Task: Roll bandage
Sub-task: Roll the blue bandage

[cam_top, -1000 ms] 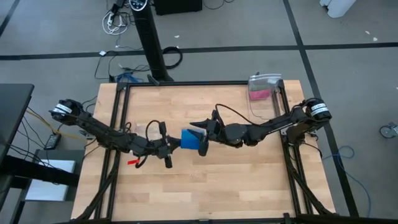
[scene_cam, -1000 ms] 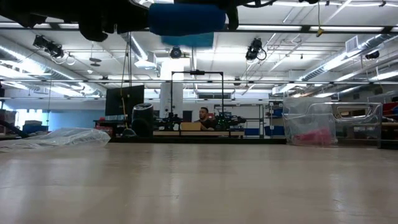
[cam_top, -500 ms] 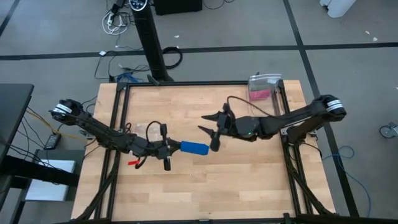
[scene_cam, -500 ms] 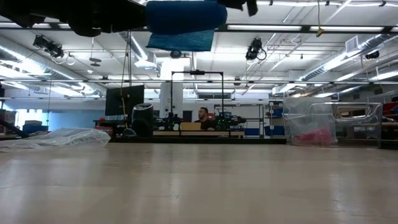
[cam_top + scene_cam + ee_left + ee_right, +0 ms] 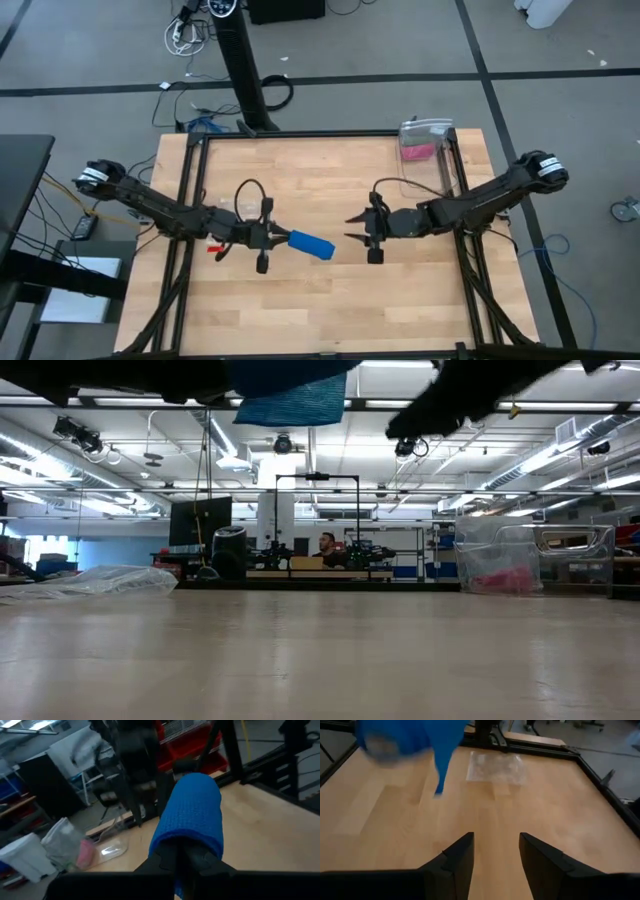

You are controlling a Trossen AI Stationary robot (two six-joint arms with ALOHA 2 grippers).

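The blue bandage roll [image 5: 310,244] is held in the air over the middle of the table. My left gripper [image 5: 272,240] is shut on its left end. The roll is in the middle of the left wrist view [image 5: 192,815]. A loose tail [image 5: 295,405] hangs under it and also shows in the right wrist view [image 5: 442,770]. My right gripper [image 5: 362,228] is open and empty, to the right of the roll and apart from it. Its fingers [image 5: 455,862] point toward the roll [image 5: 402,740]. My left gripper pinches the roll's left end [image 5: 172,845] between its two fingers. The fingers come level from the table's left and lie along the roll. The roll is lifted clear of the table and sticks out toward the right, with a short tail hanging below.
A crumpled clear plastic bag [image 5: 497,767] lies on the table at the left [image 5: 90,580]. A clear container [image 5: 425,140] with something pink in it stands at the far right corner. A small red thing [image 5: 213,247] lies under the left arm. A black frame [image 5: 300,135] rims the table.
My right gripper has drawn back from the bandage toward the table's right edge and now stands clear of it, still open. The bandage, which looked broad and flat between the two grippers, now shows as a narrow roll held by my left gripper alone.
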